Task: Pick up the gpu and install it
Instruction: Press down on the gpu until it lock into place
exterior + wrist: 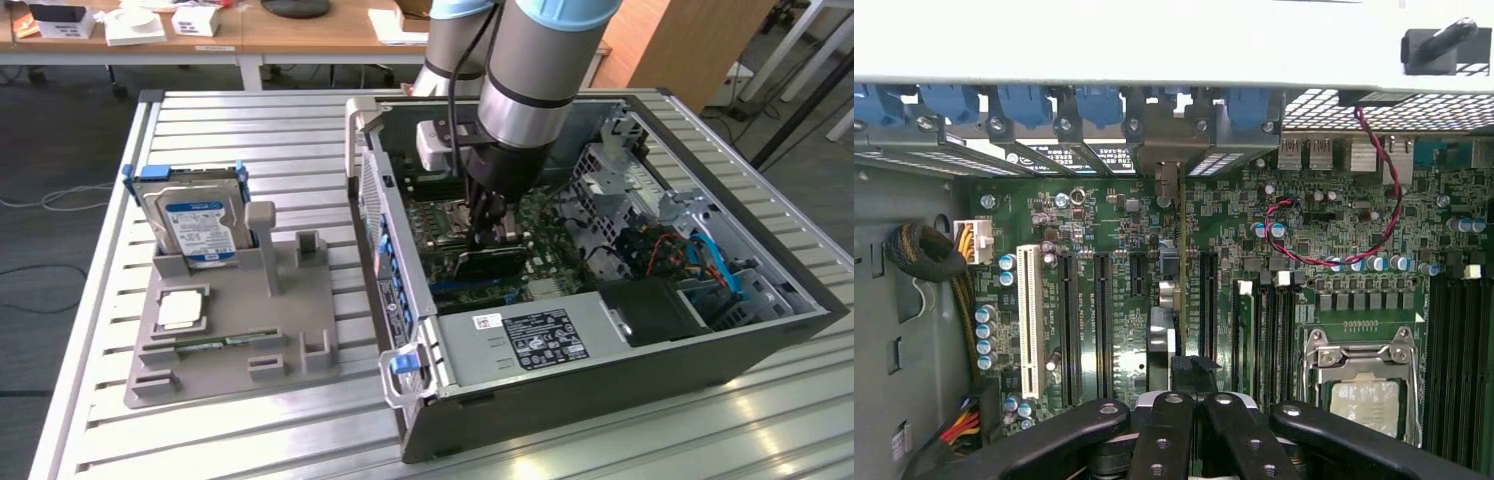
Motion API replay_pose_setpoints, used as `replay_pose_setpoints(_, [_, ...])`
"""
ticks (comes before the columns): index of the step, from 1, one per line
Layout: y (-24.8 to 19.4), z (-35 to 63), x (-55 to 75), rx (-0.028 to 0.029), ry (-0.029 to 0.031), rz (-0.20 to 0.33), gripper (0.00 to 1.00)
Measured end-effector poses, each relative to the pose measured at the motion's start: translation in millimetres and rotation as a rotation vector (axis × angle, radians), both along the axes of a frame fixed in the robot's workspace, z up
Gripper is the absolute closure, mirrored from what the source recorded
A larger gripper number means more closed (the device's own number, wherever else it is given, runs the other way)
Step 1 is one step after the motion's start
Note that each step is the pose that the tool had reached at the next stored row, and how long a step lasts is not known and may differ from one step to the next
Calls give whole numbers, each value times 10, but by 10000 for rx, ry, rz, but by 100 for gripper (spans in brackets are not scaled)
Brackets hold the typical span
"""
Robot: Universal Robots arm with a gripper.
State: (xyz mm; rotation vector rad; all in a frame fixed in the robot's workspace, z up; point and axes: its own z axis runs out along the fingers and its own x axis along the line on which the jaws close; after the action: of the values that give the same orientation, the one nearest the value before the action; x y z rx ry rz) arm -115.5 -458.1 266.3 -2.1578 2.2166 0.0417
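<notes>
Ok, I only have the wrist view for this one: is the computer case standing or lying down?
Observer: Lying on its side, open upward, on a slatted metal table; the case takes the arm from above.
Operator: Where is the hard drive?
Observer: Outside the case, the hard drive stands upright in a grey holder at the exterior view's left.
Operator: And the gpu?
Observer: The gpu shows its black face under the claw, low over the motherboard.
</notes>
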Motion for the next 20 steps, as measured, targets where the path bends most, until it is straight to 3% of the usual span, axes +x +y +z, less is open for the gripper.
replay_pose_setpoints(20, [0,-9,-4,1,-1,0,89])
